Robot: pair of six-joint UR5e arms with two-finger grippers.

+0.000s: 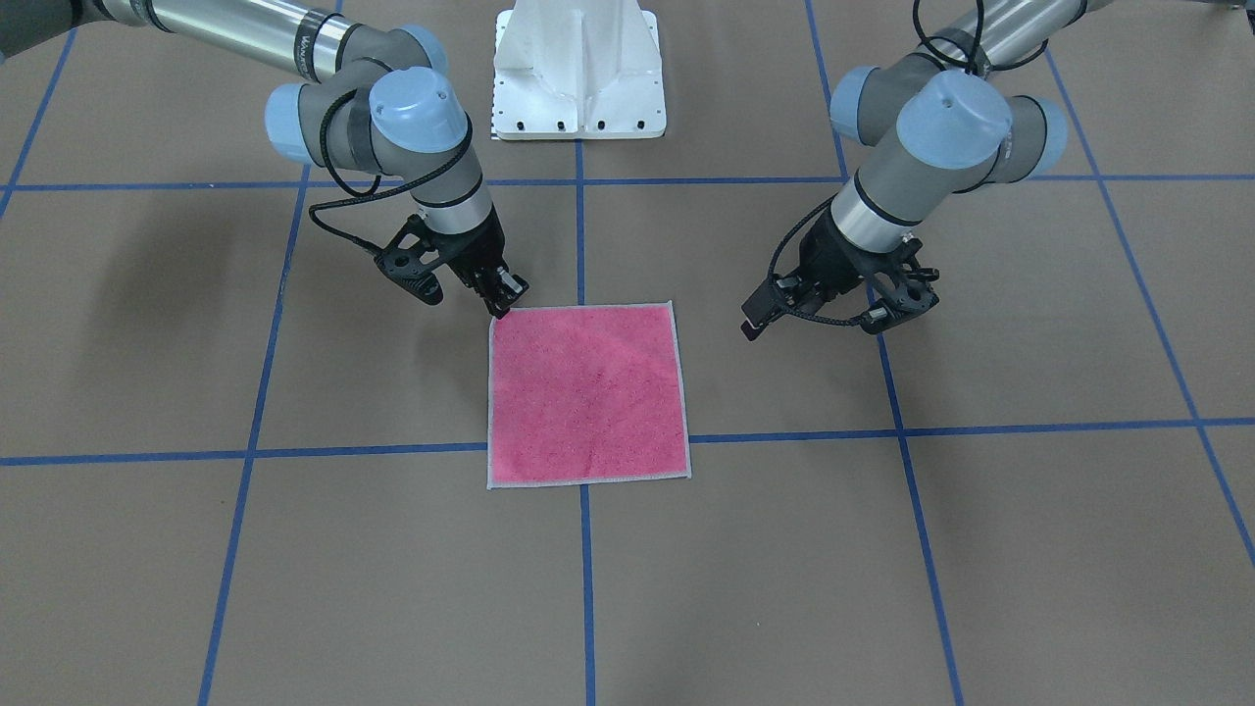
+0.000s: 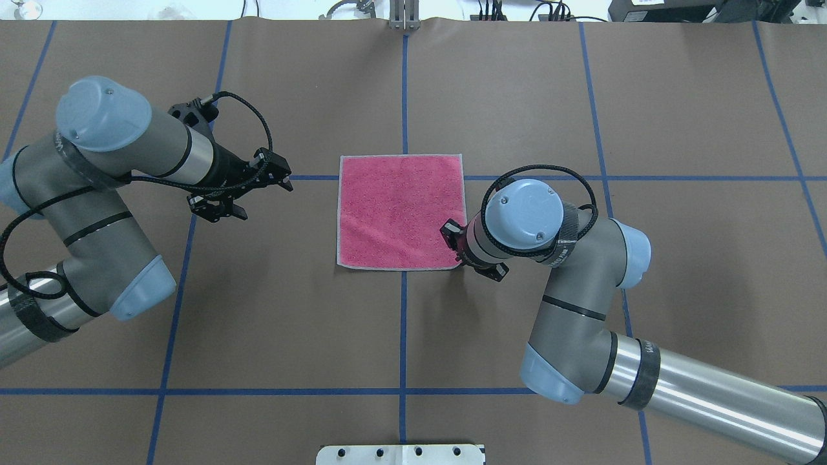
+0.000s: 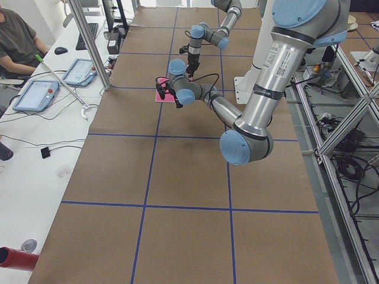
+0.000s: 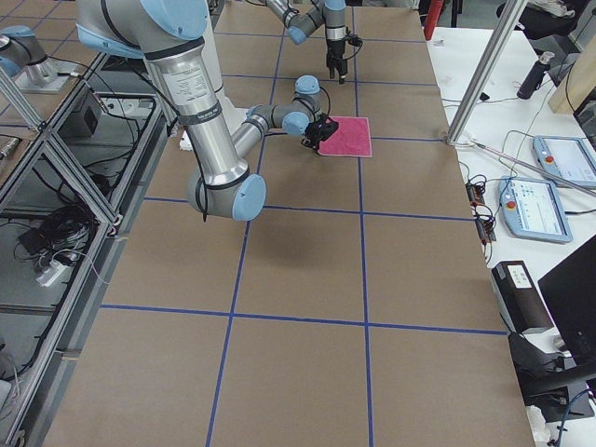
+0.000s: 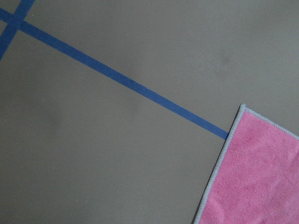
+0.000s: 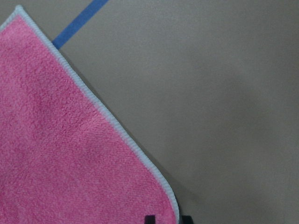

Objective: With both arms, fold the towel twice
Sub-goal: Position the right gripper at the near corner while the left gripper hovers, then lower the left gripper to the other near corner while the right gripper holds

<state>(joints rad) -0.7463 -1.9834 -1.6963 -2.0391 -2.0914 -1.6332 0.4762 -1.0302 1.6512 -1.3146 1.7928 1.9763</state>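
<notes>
The towel (image 1: 586, 392) lies flat and unfolded, pink face up, at the table's middle; it also shows in the overhead view (image 2: 402, 210). My right gripper (image 1: 505, 299) is down at the towel's corner nearest the robot on my right side. In the right wrist view its two black fingertips (image 6: 149, 218) stand slightly apart on either side of the towel's grey edging (image 6: 175, 207), and it is closing. My left gripper (image 2: 284, 179) hovers beside the towel, apart from its far left corner (image 5: 243, 107), and looks open and empty. No fingers show in the left wrist view.
The white pedestal base (image 1: 578, 69) stands at the robot's side of the table. Blue tape lines (image 1: 784, 434) cross the brown table. An operators' desk with tablets (image 3: 35, 94) runs along the far side, with a metal post (image 3: 89, 41) at its edge.
</notes>
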